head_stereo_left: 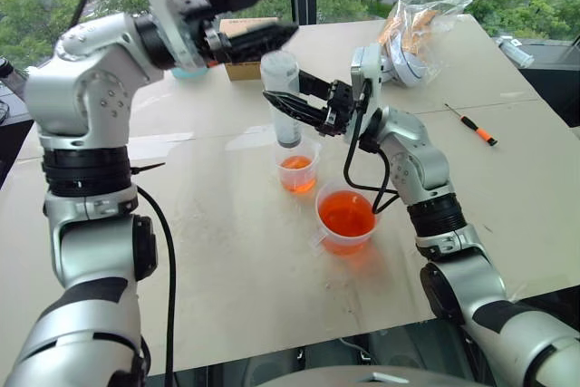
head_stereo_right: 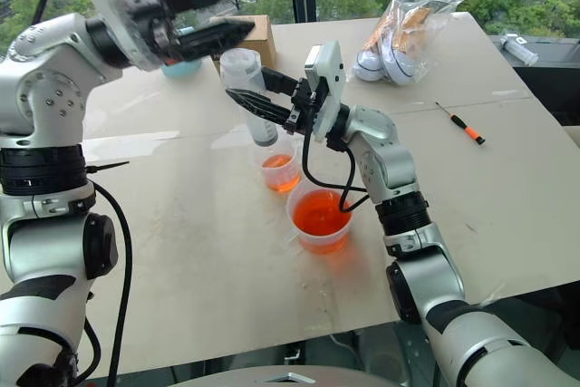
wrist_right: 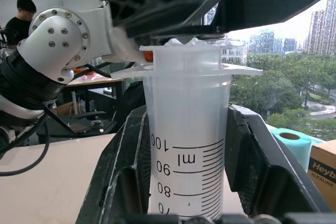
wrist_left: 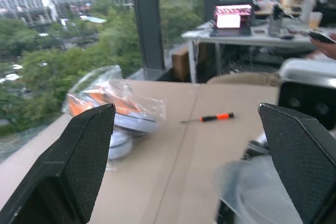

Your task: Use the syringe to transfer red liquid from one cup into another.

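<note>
Left eye view first: your right gripper has its jaws closed round the barrel of the syringe, holding it upright with the tip down over the smaller cup. That cup holds a shallow amount of red liquid; the larger cup, standing just beside it and nearer you, holds noticeably more. I judge that some liquid has already reached the smaller cup, though how much of the job that represents cannot be settled from here. The right wrist view shows the barrel clear at the upper graduations, with the plunger seated low against the flange. Your left gripper hangs just above the plunger top, jaws spread wide and holding nothing. What remains, in my judgement, is either a further draw from the larger cup or setting the syringe down.
</note>
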